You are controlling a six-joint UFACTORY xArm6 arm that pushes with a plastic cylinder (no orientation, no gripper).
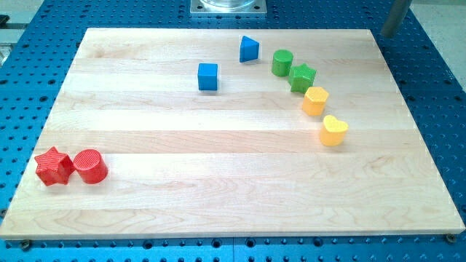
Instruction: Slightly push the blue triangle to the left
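The blue triangle (249,49) stands near the top middle of the wooden board (218,189). A blue cube (207,76) sits to its lower left. A grey blurred rod enters at the view's top right. Its lower end, my tip (388,36), is just past the board's top right corner, far to the right of the blue triangle and touching no block.
A green cylinder (282,62), a green star (302,77), a yellow hexagon (315,100) and a yellow heart (334,130) form an arc right of the triangle. A red star (54,166) and a red cylinder (90,166) sit at the lower left. A metal plate (227,6) is at the top edge.
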